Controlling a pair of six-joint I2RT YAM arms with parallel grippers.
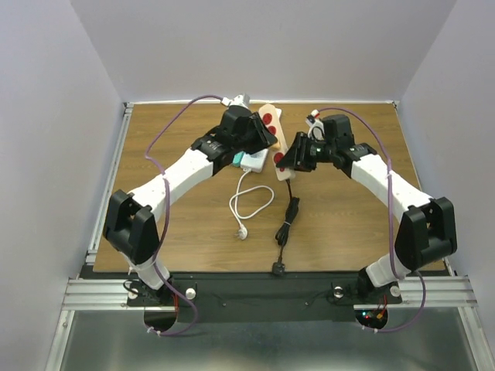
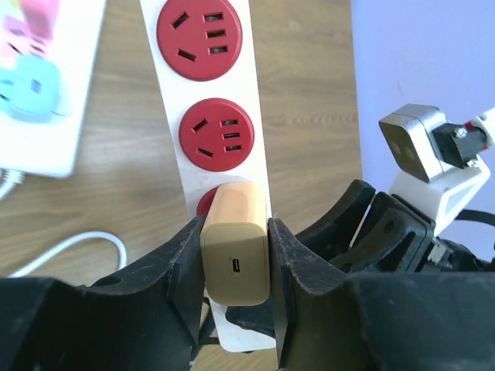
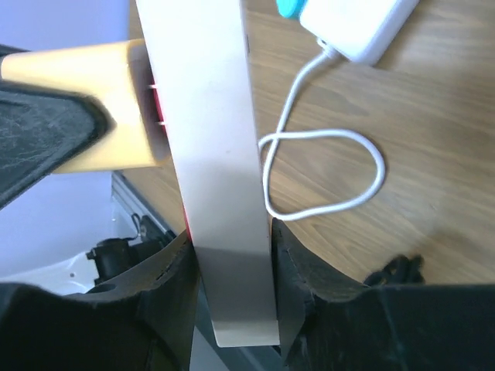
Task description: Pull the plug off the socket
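A white power strip (image 1: 272,127) with red round sockets is held up above the wooden table; it also shows in the left wrist view (image 2: 209,77) and in the right wrist view (image 3: 209,154). A tan block-shaped plug (image 2: 236,255) sits at its third red socket from the far end. My left gripper (image 2: 236,267) is shut on the plug's two sides. In the right wrist view the plug (image 3: 100,100) stands slightly off the strip's face, with metal pins showing in the gap. My right gripper (image 3: 232,270) is shut on the strip's near end, one finger on the socket face, the other on the back. In the top view both grippers, left (image 1: 267,141) and right (image 1: 288,164), stay apart, and the plug shows at the left gripper's fingertips.
A second white strip (image 1: 251,161) with teal and pink plugs lies left of the first and shows in the left wrist view (image 2: 39,85). Its white cable (image 1: 249,202) loops toward the front. A black cable (image 1: 288,220) runs from the strip to the table's near edge.
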